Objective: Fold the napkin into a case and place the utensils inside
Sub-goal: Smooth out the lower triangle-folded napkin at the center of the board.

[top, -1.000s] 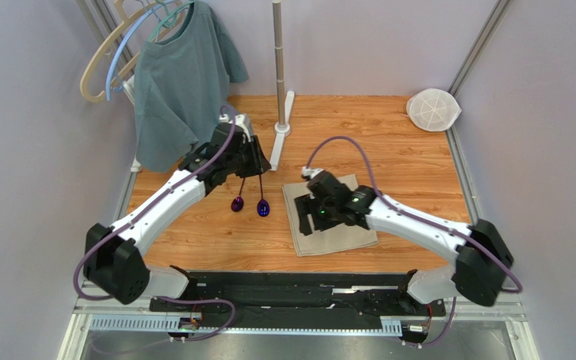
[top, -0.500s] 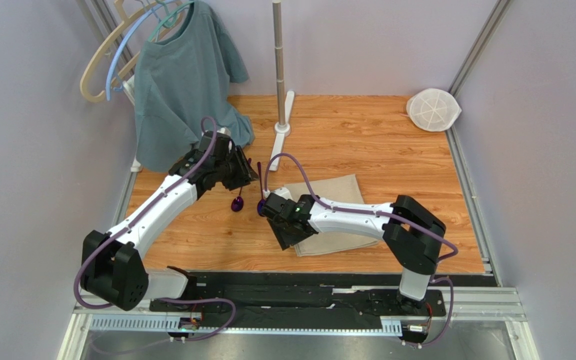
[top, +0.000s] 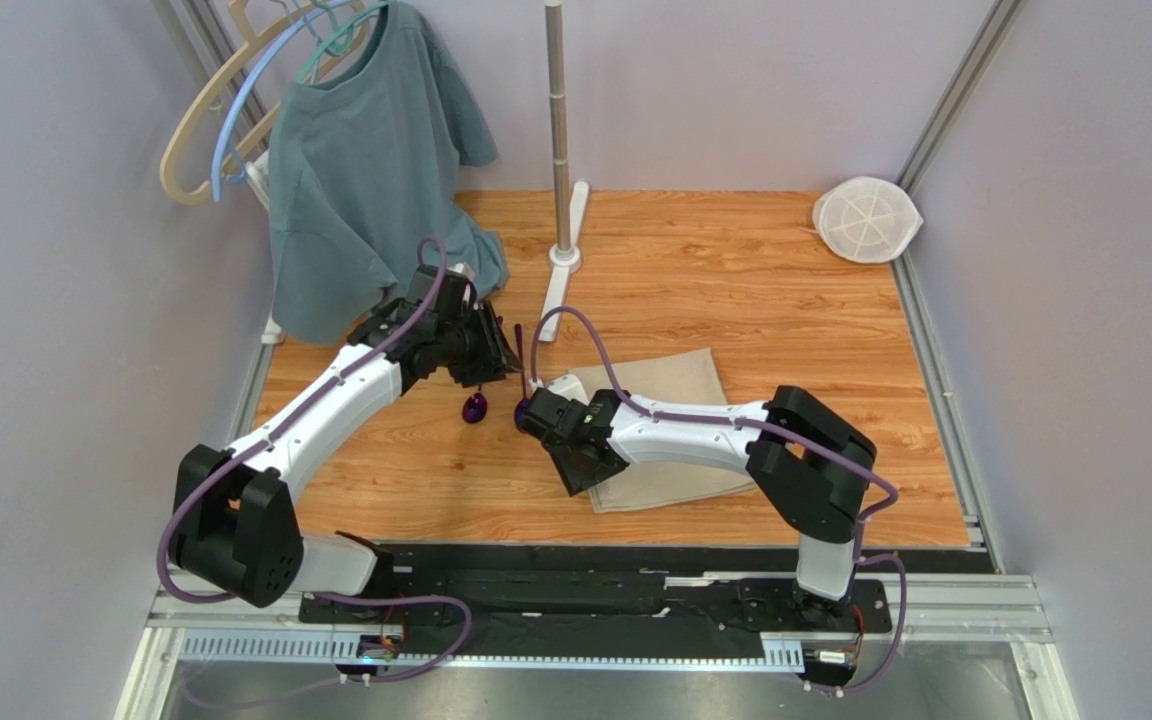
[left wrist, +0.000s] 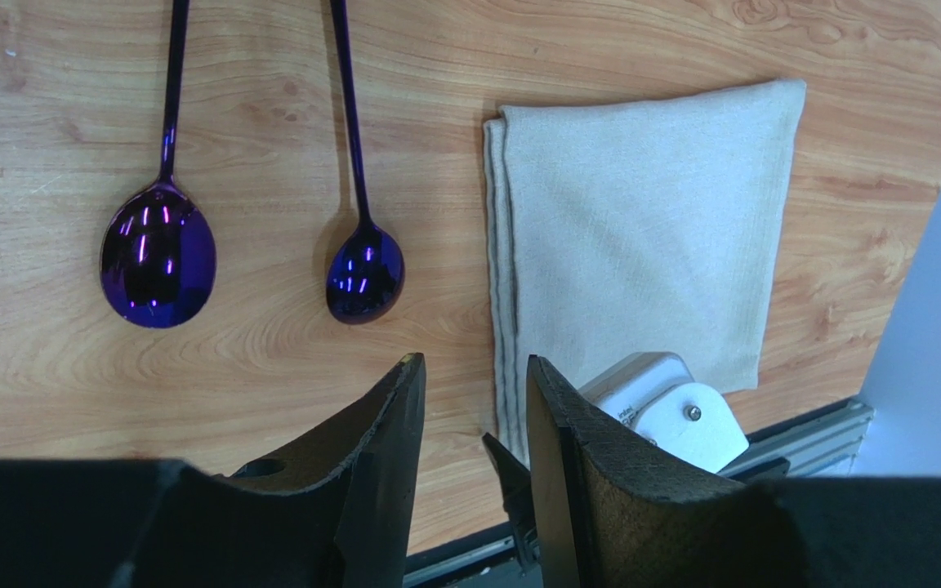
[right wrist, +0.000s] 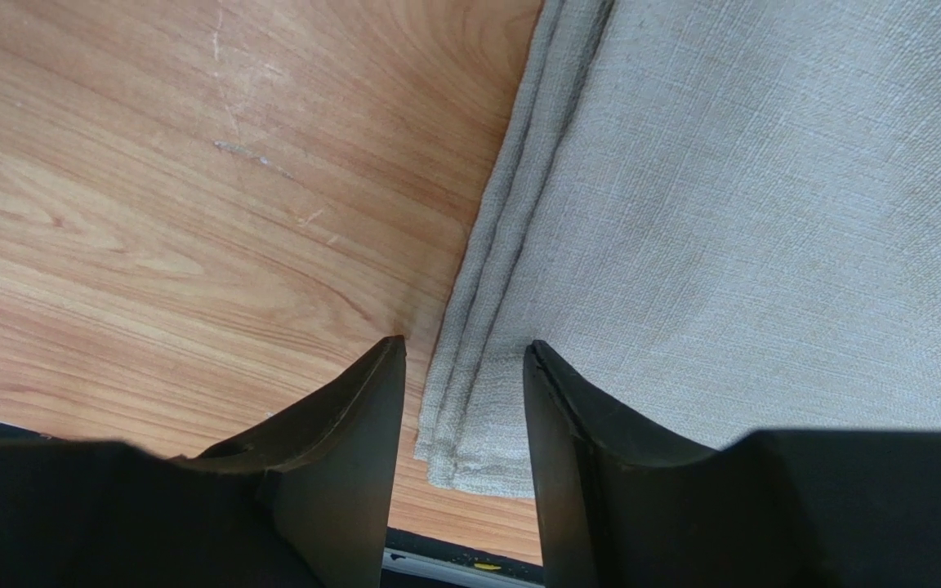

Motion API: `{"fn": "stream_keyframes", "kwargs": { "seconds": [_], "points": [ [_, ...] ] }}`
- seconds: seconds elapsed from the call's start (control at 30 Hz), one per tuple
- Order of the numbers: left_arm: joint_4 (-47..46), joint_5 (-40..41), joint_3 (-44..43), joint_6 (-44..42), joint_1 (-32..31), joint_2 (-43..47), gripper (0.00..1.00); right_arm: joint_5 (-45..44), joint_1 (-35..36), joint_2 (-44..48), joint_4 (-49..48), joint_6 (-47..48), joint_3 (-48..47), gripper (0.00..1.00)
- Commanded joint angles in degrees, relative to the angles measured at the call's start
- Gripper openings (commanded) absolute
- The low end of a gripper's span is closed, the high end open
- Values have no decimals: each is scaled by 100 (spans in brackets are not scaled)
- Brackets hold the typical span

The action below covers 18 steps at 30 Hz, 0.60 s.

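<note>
Swinging across from the middle of the cloth, the right arm has brought the right pincer [right wrist: 463,347] to the near left corner of the napkin [right wrist: 746,221], while the left arm has come down a little nearer to the spoons. The napkin lies flat on the wooden surface [top: 778,285], already folded into a layered oblong, its stacked edges running between the right fingers. Those fingers stand partly apart, straddling that edge with nothing pinched yet. The left pincer [left wrist: 474,361] is released too, hovering empty; the inner spoon [left wrist: 363,270] lies just beside the napkin's folded edge and the outer spoon [left wrist: 159,251] next to it, both bowls toward the arms and neither inside the cloth. Folding looks done or nearly so, and the step in hand seems to be catching the layered edge. Next, the right fingers probably need to take only the upper layers and lift them into a mouth; grabbing the whole stack would drag the case.
</note>
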<state>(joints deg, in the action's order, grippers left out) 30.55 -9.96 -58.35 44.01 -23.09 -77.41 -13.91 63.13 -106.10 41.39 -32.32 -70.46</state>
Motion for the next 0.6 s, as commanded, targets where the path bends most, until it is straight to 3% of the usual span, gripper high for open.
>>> {"fn": "stream_keyframes", "kwargs": {
  "seconds": [0.0,0.17,0.2,0.3,0.4,0.53,0.57],
  "points": [
    [-268,-226,16,-129,15,-90,45,-103,-135,-51,-166,-90,-30,42],
    [-750,-639,173,-209,15,-328,52,-225,14,-173,-395,-328,261,38],
    [-908,-639,270,-113,15,-336,58,-426,41,-243,-247,-354,208,37],
    [-1305,-569,508,81,15,-441,60,-516,120,-490,-122,-451,120,29],
    [-1446,-727,430,152,15,-862,61,-647,120,-377,-139,-539,216,21],
    [-1718,-955,298,152,6,-1145,61,-341,-46,185,-578,-513,567,0],
    [-1710,-990,254,134,-2,-1197,61,-253,-186,413,-779,-530,655,0]
  ]
}}
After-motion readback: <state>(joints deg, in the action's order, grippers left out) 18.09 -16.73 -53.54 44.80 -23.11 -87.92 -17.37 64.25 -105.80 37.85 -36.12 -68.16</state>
